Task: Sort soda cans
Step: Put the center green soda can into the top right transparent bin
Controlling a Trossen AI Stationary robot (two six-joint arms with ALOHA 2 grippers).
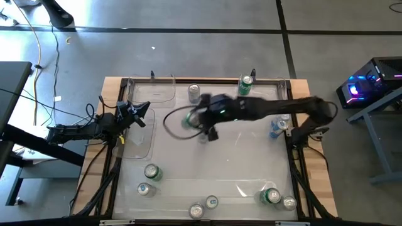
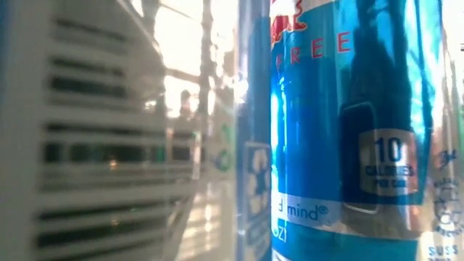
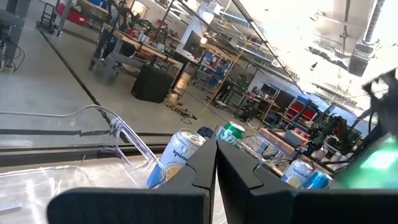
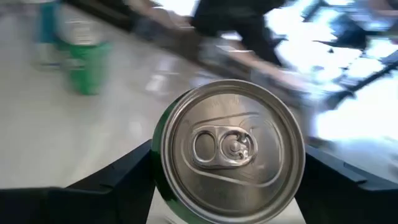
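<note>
right gripper (image 4: 227, 186) clamped on green soda can (image 4: 233, 149), fingers either side of body. left gripper (image 3: 216, 163) fingers together, holding nothing, at table's left edge.

From above, you look straight down on the whole table (image 1: 188, 157), with the left arm (image 1: 81, 130) at the picture's left and the right arm (image 1: 276, 108) reaching in from its right. Your table-height camera faces level across the surface, but a blue can (image 2: 348, 130) stands so close to the lens that it fills most of the frame. Your left wrist camera looks past its own dark fingers (image 3: 205, 174) across the table's far edge into the workshop. Your right wrist camera looks down, very near, onto the silver top of a green can (image 4: 231, 152), the same can you see under that arm in the overhead view.
</note>
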